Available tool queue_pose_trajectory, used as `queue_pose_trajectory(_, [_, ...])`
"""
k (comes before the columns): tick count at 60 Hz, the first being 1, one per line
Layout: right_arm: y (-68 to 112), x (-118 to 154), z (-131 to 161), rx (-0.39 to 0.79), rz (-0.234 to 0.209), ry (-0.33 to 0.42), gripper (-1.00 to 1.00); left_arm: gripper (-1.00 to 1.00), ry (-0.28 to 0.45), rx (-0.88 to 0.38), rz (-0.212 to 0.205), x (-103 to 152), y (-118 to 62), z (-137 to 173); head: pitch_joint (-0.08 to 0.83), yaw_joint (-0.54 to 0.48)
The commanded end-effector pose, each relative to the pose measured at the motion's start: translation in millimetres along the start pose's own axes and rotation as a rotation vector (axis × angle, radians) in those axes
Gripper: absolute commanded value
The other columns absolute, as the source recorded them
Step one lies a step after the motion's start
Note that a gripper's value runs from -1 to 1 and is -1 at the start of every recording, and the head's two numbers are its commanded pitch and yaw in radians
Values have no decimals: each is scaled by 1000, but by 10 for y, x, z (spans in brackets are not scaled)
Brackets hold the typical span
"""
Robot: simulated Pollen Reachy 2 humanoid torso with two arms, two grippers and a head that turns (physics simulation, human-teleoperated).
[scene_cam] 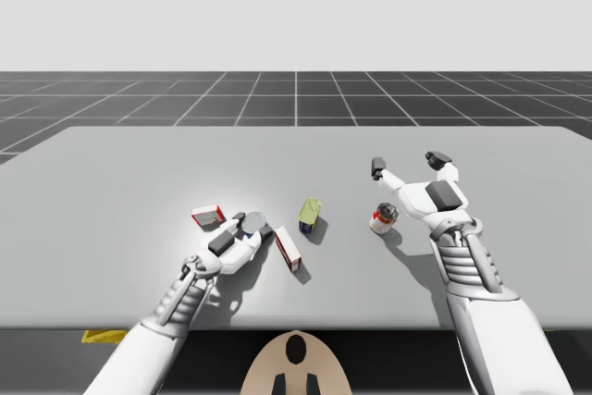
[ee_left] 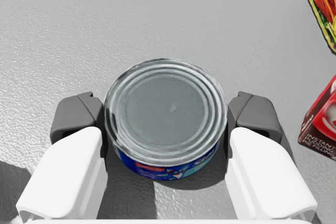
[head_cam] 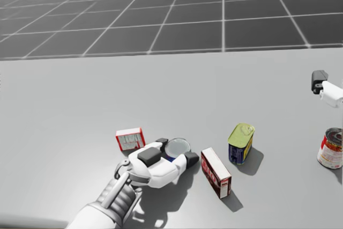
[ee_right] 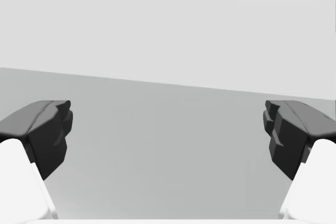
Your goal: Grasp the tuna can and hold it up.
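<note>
The tuna can (ee_left: 165, 109) is sitting on the bench (ee_left: 157, 19); my left hand (ee_left: 166, 121) is clamping its two sides.

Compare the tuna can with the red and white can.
The tuna can is low and wide, blue-labelled; the red and white can is taller, narrower. My left gripper is shut on the tuna can; the red and white can stands free. Both stand upright.
</note>
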Motion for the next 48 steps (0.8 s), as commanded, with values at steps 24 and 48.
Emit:
queue_pose_trajectory(24, [-17,-10,-7,0,-1,10,-1000,1000,-40,8,-39,188,-86,127,337,208])
queue_pose_trajectory(48, [-32,-15,-11,3,11,-5,-1000,1000,-272,98,-82,1298,177,596,317,197])
